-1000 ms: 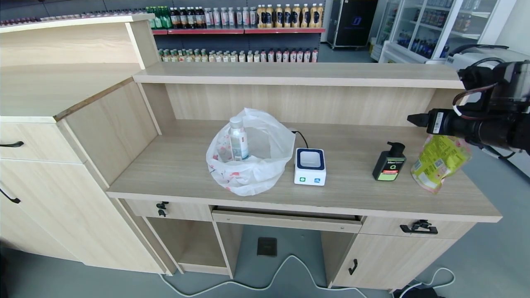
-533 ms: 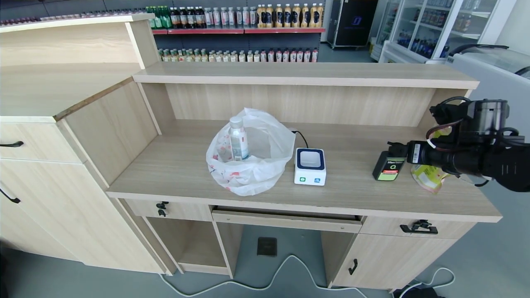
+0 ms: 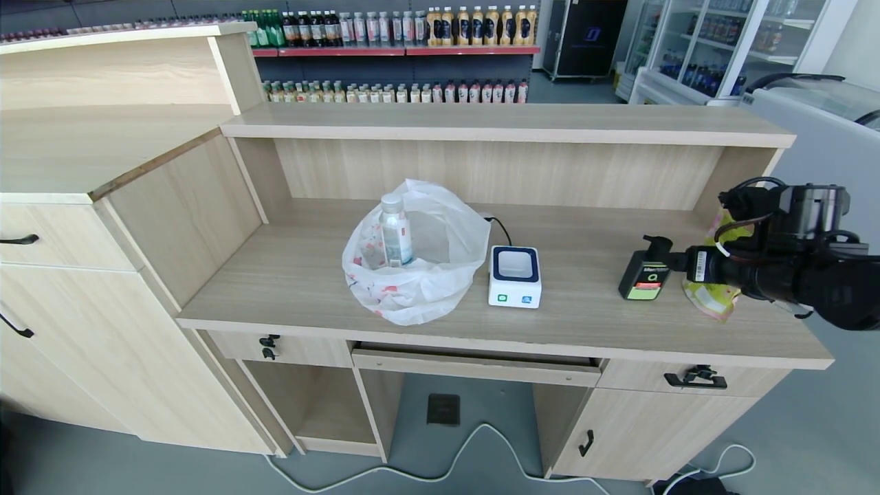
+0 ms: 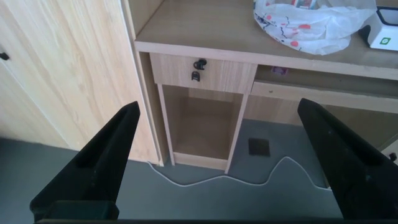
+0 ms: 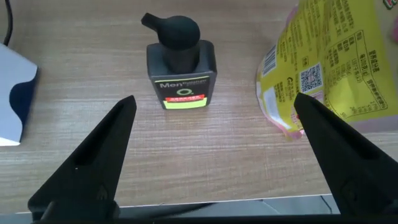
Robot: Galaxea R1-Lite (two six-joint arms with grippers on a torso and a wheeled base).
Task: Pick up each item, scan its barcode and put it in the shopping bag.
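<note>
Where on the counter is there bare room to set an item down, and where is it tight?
Widest bare patch: counter between its left wall and the shopping bag. Another lies between scanner and pump bottle. Tight: bag beside scanner, and the right end, where bottle, yellow pouch and right gripper bunch together.

Shop — checkout counter (image 3: 385, 323), stocked drink shelves (image 3: 392, 31)
</note>
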